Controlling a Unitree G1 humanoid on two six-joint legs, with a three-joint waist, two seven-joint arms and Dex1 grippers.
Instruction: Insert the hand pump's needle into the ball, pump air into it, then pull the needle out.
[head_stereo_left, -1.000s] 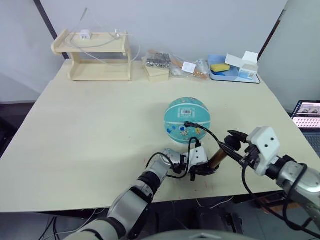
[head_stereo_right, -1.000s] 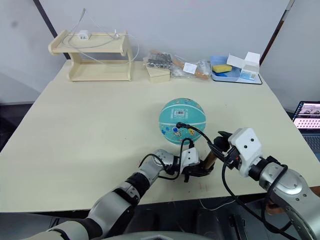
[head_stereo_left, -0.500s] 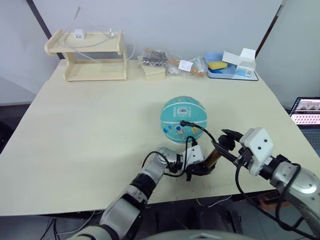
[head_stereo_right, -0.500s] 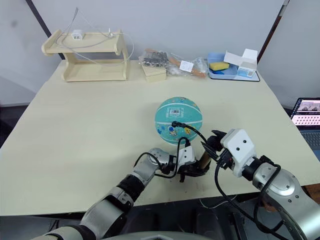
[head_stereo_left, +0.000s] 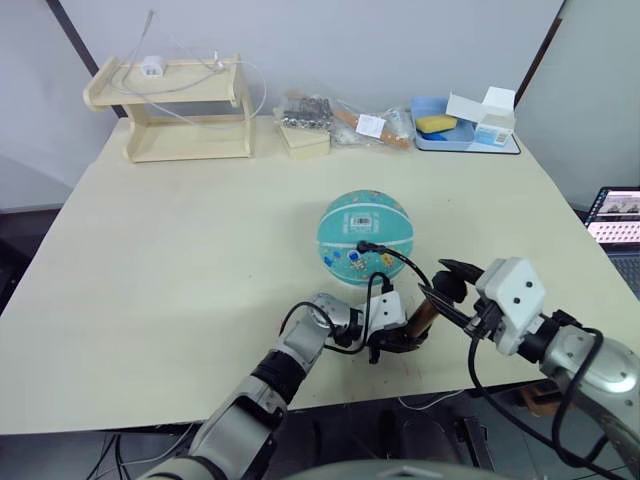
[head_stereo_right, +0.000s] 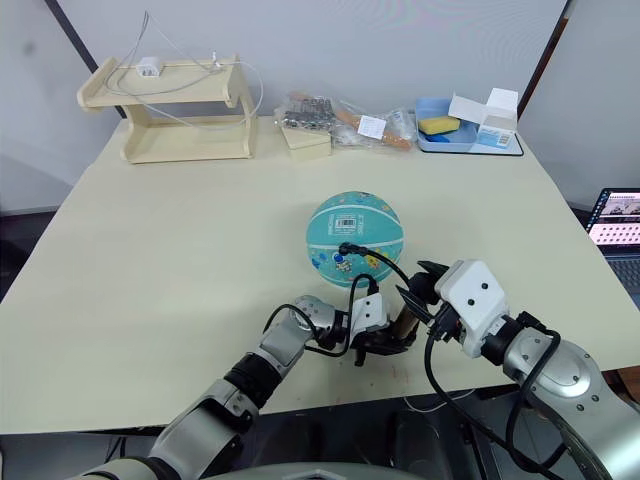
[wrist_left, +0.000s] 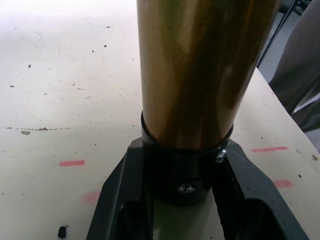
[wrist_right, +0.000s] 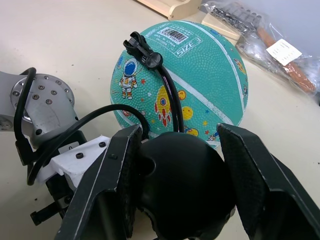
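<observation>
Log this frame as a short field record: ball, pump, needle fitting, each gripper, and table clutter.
ball: round teal ball with white seams and cartoon prints, resting on the cream table
pump: amber translucent hand pump, tilted, base end near the table
needle fitting: small black fitting on the thin black hose, seated against the ball beside its white label
left gripper: shut on the pump's lower black cap
right gripper: fingers on either side of the black handle
clutter: wooden shelf, blue tray at the far edge

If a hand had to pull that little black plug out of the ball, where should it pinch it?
Probably the black fitting where the hose meets the ball, pinched from its two sides. It stands clear of the ball's upper near face, so a hand coming from the robot's side could pull straight outward.
</observation>
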